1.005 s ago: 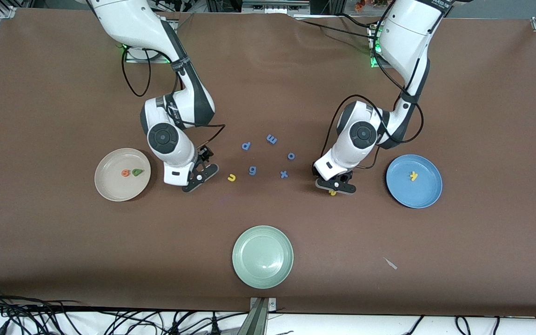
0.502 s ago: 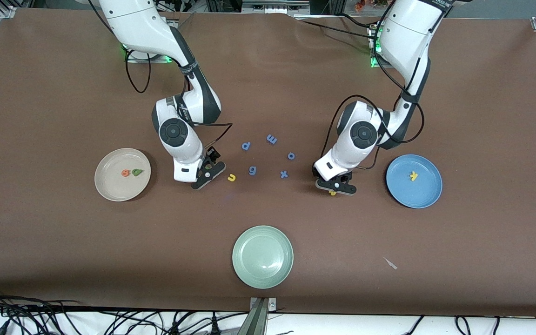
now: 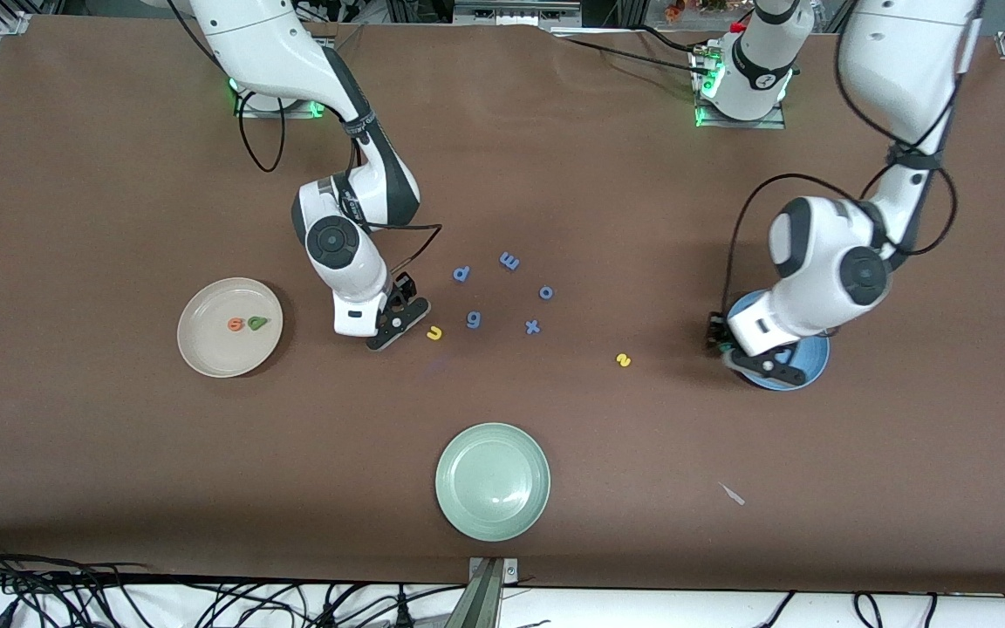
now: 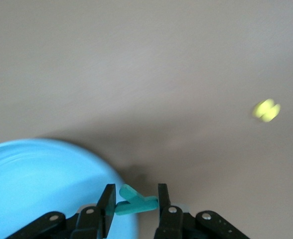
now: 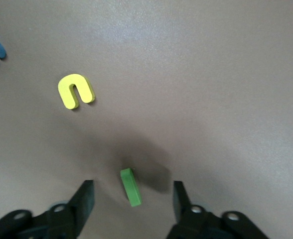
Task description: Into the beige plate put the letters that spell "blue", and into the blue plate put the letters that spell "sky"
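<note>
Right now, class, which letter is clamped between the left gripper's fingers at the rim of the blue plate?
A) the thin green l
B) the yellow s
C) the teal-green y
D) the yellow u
C: in the left wrist view the left gripper is shut on the teal-green y at the edge of the blue plate, while the yellow s lies loose on the table.

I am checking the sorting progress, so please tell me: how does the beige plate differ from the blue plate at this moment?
The beige plate stands toward the right arm's end of the table; the blue plate stands toward the left arm's end.

The beige plate is in full view, with an orange letter and a dark green letter in it; the blue plate is partly covered by the left gripper, which holds a teal letter at its rim.

Both are round and shallow.
</note>
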{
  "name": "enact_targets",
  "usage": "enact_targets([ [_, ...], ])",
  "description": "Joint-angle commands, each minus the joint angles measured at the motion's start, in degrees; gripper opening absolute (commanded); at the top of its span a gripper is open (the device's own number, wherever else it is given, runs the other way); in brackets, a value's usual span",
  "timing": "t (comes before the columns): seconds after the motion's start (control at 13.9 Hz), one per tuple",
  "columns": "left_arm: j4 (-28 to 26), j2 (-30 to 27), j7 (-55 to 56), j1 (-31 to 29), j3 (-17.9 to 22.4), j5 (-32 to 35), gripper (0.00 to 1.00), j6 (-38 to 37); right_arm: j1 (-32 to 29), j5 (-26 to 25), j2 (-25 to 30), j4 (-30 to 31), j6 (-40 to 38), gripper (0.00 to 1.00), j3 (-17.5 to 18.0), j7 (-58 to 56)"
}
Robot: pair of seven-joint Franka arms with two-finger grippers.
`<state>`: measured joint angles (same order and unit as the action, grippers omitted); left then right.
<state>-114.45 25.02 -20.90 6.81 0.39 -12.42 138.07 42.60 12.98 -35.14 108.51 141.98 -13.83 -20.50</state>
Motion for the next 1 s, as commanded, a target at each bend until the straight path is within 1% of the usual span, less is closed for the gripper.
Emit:
enact_targets([
  [0.0,-4.0,-2.1,-11.8,-4.9,-1.3,-0.9,0.30,0.3,-0.1,1.0,1.2,1.8,1.4,0.54,0.4,-0.9],
  [0.07,-4.3,-1.9,-12.8,-5.3,-1.3,-1.1,0.39,0.3,-0.1,1.0,1.0,1.9,2.0,0.49,0.4,-0.9],
  [0.14,-4.5,-1.8,-12.7,-5.4,-1.3,-1.3,0.57,0.4,-0.1,1.0,0.8,2.0,2.6,0.46,0.4,-0.8],
  [0.22,-4.5,-1.7,-12.4,-5.4,-1.3,-1.6,0.73,0.4,-0.1,1.0,0.6,2.0,2.9,0.37,0.5,-0.6],
  [0.29,-4.4,-1.6,-12.3,-5.3,-1.4,-1.6,0.84,0.4,-0.1,1.0,0.6,1.9,2.9,0.21,0.7,-0.5],
  [0.36,-4.1,-1.6,-12.3,-5.1,-1.4,-1.7,0.88,0.5,-0.2,1.0,0.6,1.9,2.4,0.06,0.9,-0.1],
  [0.43,-3.8,-1.3,-12.2,-4.6,-1.5,-2.2,0.88,0.5,-0.2,1.0,0.7,1.9,2.3,0.00,0.9,0.7],
  [0.57,-3.6,-1.2,-12.1,-4.4,-3.1,-5.4,0.87,0.9,-0.3,1.0,0.8,1.5,2.2,0.00,0.9,0.8],
  [0.65,-3.2,-1.0,-10.5,-3.0,-3.6,-6.9,0.86,1.1,-0.5,1.0,0.9,1.4,2.1,0.00,0.8,1.1],
  [0.72,-1.8,-0.1,-7.4,-1.4,-4.2,-7.4,0.86,1.2,-0.7,1.0,1.3,1.1,1.1,0.00,0.7,1.3],
  [0.79,0.3,0.6,-3.8,0.3,-4.9,-7.4,0.86,1.2,-1.0,1.0,2.0,0.0,-1.5,0.00,0.5,1.2],
  [0.93,4.0,2.5,3.8,4.3,-5.7,-7.1,0.86,1.2,-1.3,1.1,3.1,-2.4,-8.3,0.00,-2.2,0.9],
])
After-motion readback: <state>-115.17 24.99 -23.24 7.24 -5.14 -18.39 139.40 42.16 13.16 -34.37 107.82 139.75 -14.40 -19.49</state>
